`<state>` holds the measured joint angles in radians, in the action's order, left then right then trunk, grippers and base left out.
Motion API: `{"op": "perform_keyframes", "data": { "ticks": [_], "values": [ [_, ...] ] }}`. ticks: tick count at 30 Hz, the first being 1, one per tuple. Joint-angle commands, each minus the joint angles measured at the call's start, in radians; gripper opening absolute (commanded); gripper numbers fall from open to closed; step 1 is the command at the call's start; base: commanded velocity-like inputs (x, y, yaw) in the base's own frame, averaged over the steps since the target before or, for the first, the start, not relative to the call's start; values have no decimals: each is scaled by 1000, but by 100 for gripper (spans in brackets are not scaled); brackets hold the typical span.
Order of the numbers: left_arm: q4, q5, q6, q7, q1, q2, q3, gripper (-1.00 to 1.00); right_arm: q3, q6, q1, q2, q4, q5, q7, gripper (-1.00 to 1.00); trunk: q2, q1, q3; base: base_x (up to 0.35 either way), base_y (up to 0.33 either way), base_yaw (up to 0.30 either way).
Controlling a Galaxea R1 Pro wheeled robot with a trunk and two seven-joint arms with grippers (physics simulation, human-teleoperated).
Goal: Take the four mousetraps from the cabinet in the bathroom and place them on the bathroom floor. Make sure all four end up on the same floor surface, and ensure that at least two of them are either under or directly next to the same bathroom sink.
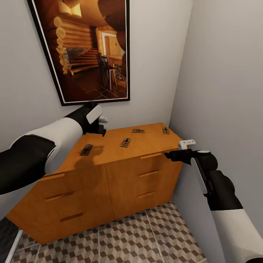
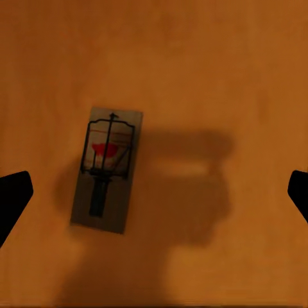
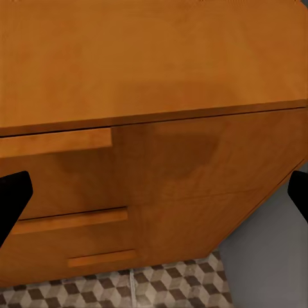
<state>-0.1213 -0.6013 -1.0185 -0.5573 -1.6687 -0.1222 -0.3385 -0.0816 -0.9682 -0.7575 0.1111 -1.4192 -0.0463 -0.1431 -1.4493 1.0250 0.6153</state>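
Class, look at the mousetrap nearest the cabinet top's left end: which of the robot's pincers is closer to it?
Left. The left pincer hovers just above that mousetrap, open. The right pincer is off the cabinet's front right corner, far from it.

- cabinet (image 1: 109, 171): orange-brown wood, top and drawer fronts alike
- mousetraps (image 1: 86, 149): tan boards, dark metal parts; nearest one carries a red patch (image 2: 104, 150) (left wrist view)
- bathroom floor (image 1: 146, 233): brown-and-beige cube pattern, pale grout
- walls (image 1: 219, 73): plain light grey
- picture frame (image 1: 95, 100): black, white inner border
- arms (image 1: 44, 146): black and white
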Motion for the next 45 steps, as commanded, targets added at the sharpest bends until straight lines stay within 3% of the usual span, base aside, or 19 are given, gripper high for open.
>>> {"op": "perform_keyframes", "data": {
  "ticks": [1,11,26,45],
  "values": [
    [7,-11,-3,-7,0,1,-6,100,-1,-4,-1,1,-1,-4,2,100,-1,0,1,0,0,0],
    [36,-11,-2,-6,3,19,-5,100,-1,-4,-1,1,-1,-4,2,100,-1,0,1,0,0,0],
    [44,-11,0,-5,17,73,-5,100,-1,-4,-1,1,0,-4,2,100,-1,0,1,0,0,0],
    [88,-11,5,2,20,80,-6,100,-1,-4,-1,1,0,-5,2,100,-1,0,1,0,0,0]
  ]
}}
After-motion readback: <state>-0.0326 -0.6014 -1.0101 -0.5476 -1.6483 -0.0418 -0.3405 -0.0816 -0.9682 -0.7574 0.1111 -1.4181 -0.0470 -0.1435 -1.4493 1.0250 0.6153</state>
